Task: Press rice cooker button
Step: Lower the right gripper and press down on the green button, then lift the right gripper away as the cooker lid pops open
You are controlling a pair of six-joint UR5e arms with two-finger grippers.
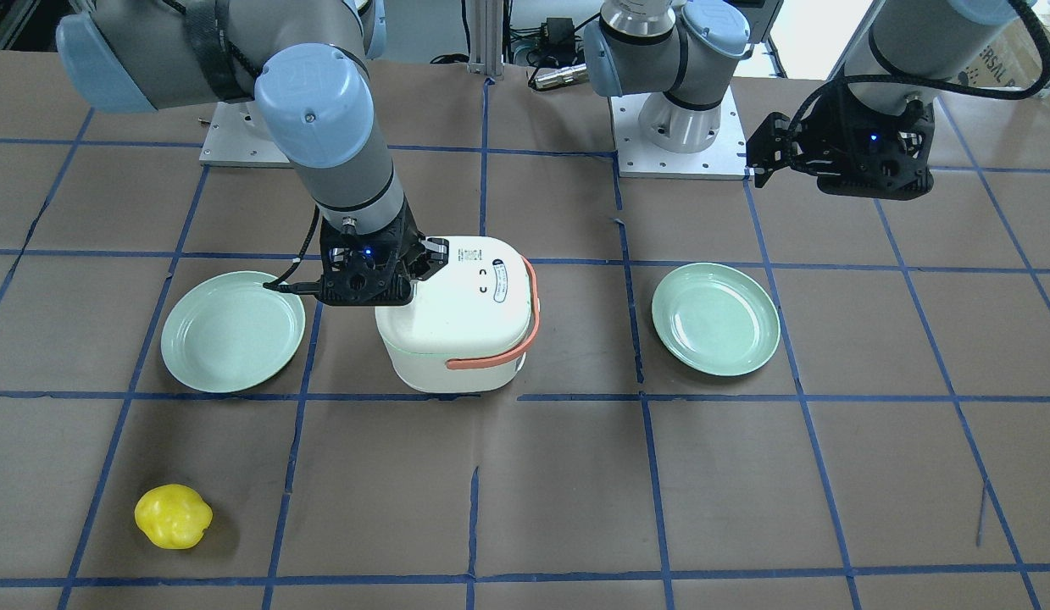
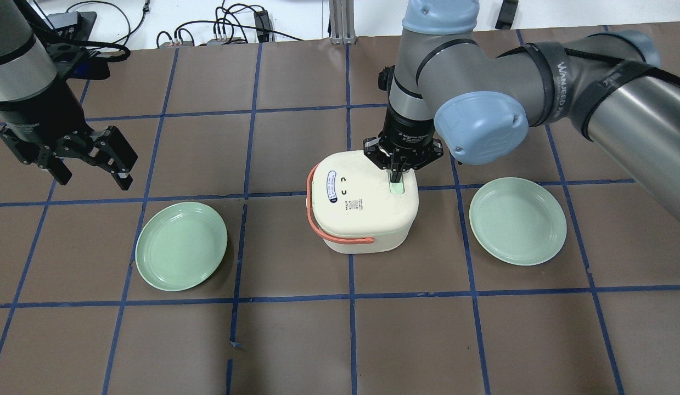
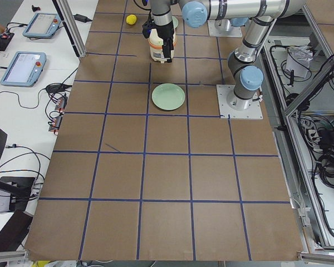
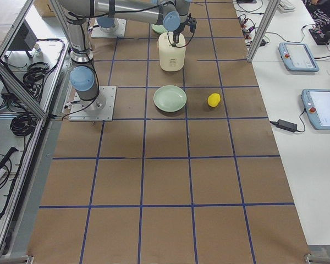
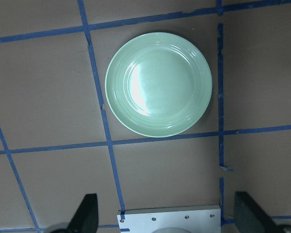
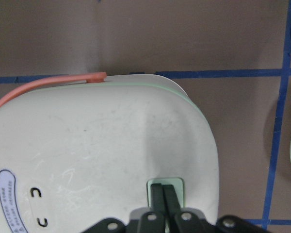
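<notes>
Right jaws on the rice cooker (image 2: 361, 211) button (image 2: 397, 189), left jaws idle.
You've got the cooker mid-desk (image 2: 296, 340), lid shut, orange handle (image 2: 340, 237) folded down, sitting between two green plates (image 2: 180, 245) (image 2: 517, 220). Right jaws are pinched narrow, gripping nothing, fingertips (image 6: 159, 196) down on the pale green button at the lid's edge. Can't tell if it's depressed. Left jaws are spread wide and empty, hanging above the desk near the left-side plate.

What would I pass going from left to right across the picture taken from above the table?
left gripper → first green plate → rice cooker → second green plate
</notes>
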